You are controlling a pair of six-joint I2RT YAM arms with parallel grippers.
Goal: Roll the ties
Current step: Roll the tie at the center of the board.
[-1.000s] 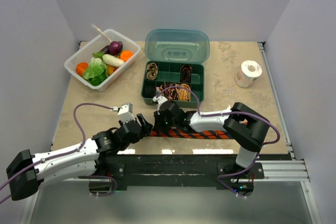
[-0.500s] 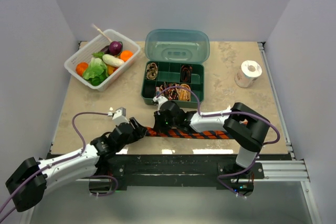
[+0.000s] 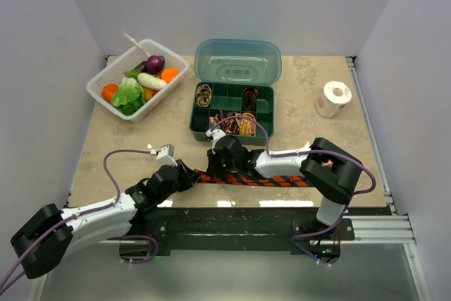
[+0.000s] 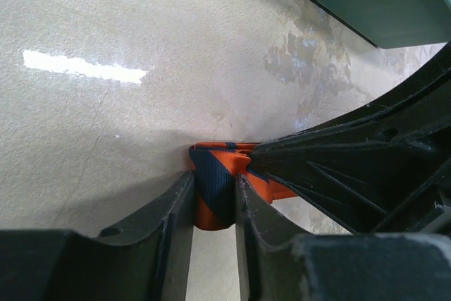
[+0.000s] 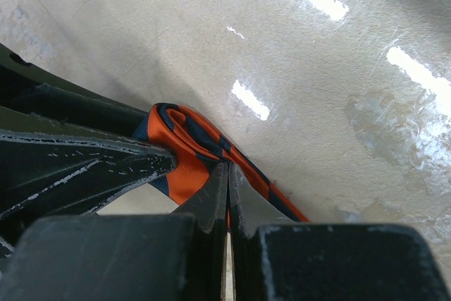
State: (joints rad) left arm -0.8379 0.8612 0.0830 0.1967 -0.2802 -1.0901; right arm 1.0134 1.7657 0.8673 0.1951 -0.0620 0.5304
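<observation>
The orange-red tie with navy stripes (image 3: 271, 180) lies along the table's near edge, its left end folded into a small roll. My left gripper (image 3: 192, 174) is shut on that folded end, which sits between its jaws in the left wrist view (image 4: 215, 199). My right gripper (image 3: 213, 166) meets it from the right, jaws shut on a thin layer of the tie (image 5: 184, 151) just beside the roll. The left finger (image 5: 77, 163) shows in the right wrist view. Small coiled ties (image 3: 205, 94) lie in the green box.
The open green compartment box (image 3: 194, 126) with its raised lid (image 3: 238, 61) stands just behind the grippers. A white basket (image 3: 99, 81) of toy vegetables is at the back left. A white tape roll (image 3: 332, 98) is at the back right.
My left arm has moved straight down, its jaws closing on the tie's end. The right arm and the tie have hardly moved.
</observation>
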